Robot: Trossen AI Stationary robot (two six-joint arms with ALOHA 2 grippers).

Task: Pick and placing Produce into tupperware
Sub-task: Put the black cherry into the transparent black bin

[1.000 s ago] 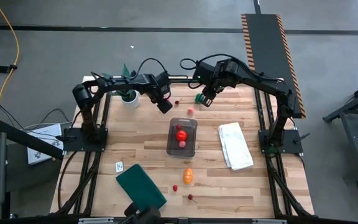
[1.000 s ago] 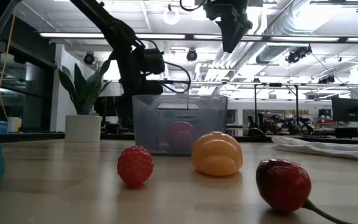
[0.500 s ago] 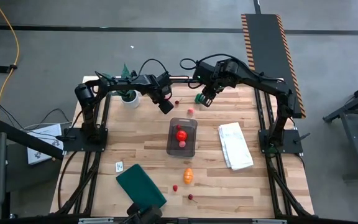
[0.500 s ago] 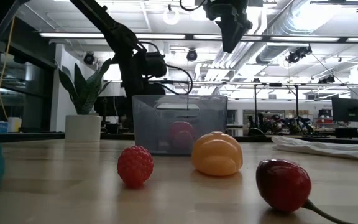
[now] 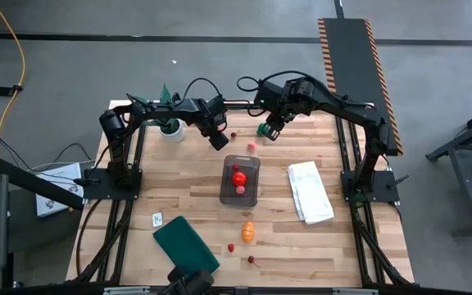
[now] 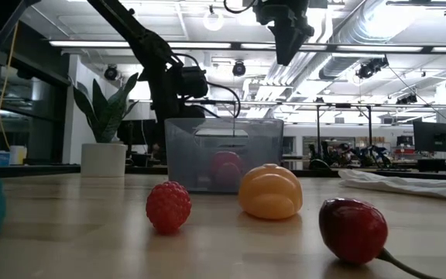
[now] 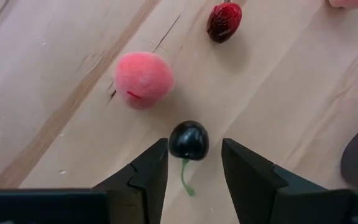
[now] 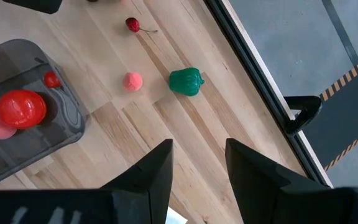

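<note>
We are looking down on a wooden table (image 5: 187, 184) where the tupperware (image 5: 240, 180) is sitting near the middle, holding a red ball (image 5: 238, 176), a small red piece and a pale pink piece. The left gripper (image 5: 219, 141) is hanging just beyond the container's far left corner, and in its wrist view we are seeing its two dark fingers (image 7: 148, 171) parted, gripping nothing, with a dark cherry (image 7: 189, 140) lying on the wood in the gap between them; whether they are touching it we cannot tell. A fuzzy pink fruit (image 7: 143, 79) is lying just beside that cherry, and a dark red berry (image 7: 224, 21) is lying farther on. The right gripper (image 5: 270, 131) is hovering over the far side of the table with its fingers (image 8: 148, 171) likewise spread and empty, looking down on a green pepper (image 8: 186, 81), a small pink ball (image 8: 133, 81) and a stemmed cherry (image 8: 133, 25), all resting on the boards outside the container. Nearer the front edge we are seeing an orange fruit (image 5: 247, 232), a raspberry (image 6: 168, 206) and another stemmed red cherry (image 6: 353, 229) standing apart from one another. A folded white cloth (image 5: 310, 192) is lying to the right of the container, a dark green cloth (image 5: 185, 244) at the front left, and a potted plant (image 5: 169, 124) at the far left.
</note>
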